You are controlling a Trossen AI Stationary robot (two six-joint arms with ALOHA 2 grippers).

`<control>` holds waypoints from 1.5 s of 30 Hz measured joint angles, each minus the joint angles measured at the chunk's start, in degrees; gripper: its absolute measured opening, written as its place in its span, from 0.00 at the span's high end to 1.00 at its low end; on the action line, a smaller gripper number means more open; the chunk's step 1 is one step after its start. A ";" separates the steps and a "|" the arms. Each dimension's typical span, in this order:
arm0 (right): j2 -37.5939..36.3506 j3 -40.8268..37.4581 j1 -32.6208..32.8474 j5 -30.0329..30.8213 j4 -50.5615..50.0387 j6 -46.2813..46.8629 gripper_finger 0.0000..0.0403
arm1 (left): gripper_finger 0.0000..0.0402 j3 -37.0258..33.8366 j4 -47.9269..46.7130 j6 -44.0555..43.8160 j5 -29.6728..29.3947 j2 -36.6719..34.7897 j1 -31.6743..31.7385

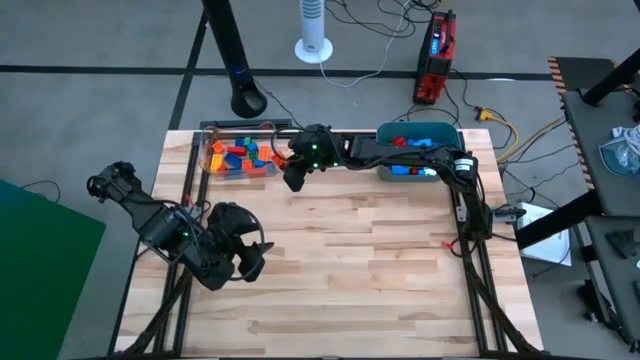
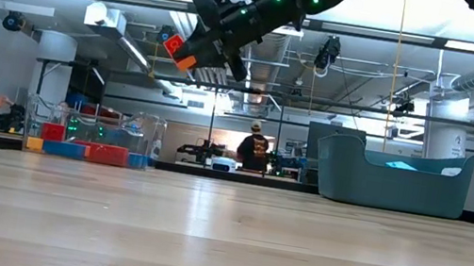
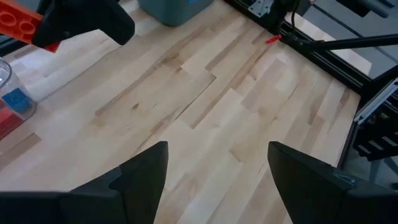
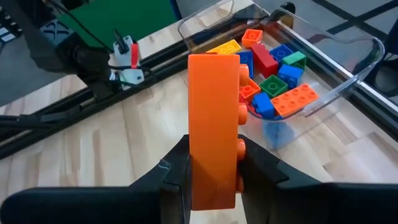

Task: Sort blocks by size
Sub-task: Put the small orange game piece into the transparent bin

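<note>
No readable text, label, brand, number or sign appears in any view. The studded plastic building blocks (image 4: 273, 74) in the clear plastic box (image 4: 339, 87) carry no printing that can be made out, and the teal plastic tub (image 2: 392, 175) and the pale wooden table (image 1: 340, 260) show plain surfaces.

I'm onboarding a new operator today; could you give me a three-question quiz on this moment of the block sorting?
1. True or false: the right gripper holds an orange block.
2. Where does the left gripper sit? A) over the teal tub B) above bare table C) inside the clear box
3. Fill in: the left gripper's jaws are ____.

Key: 1 true; 2 B; 3 open.
</note>
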 joint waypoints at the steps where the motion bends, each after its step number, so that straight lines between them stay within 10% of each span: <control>1: 0.00 0.00 0.00 0.00 0.02 -0.06 0.79 | 0.35 0.00 0.00 0.00 0.00 -0.02 0.00; 11: 0.02 -0.02 -0.04 0.04 7.25 -6.67 0.79 | 0.35 0.00 0.25 -0.13 -1.79 -0.01 0.00; 22: 0.78 0.02 -1.04 -1.60 31.44 -13.69 0.79 | 0.35 -0.02 5.39 0.68 -19.27 0.00 0.04; 36: 0.85 -0.02 -1.24 -2.35 33.02 -6.67 0.79 | 0.35 -0.02 6.68 2.49 -18.20 -0.02 0.00; 45: 0.20 0.02 1.14 -13.76 30.04 -2.28 0.79 | 0.35 -0.02 6.69 3.36 -18.18 0.09 0.00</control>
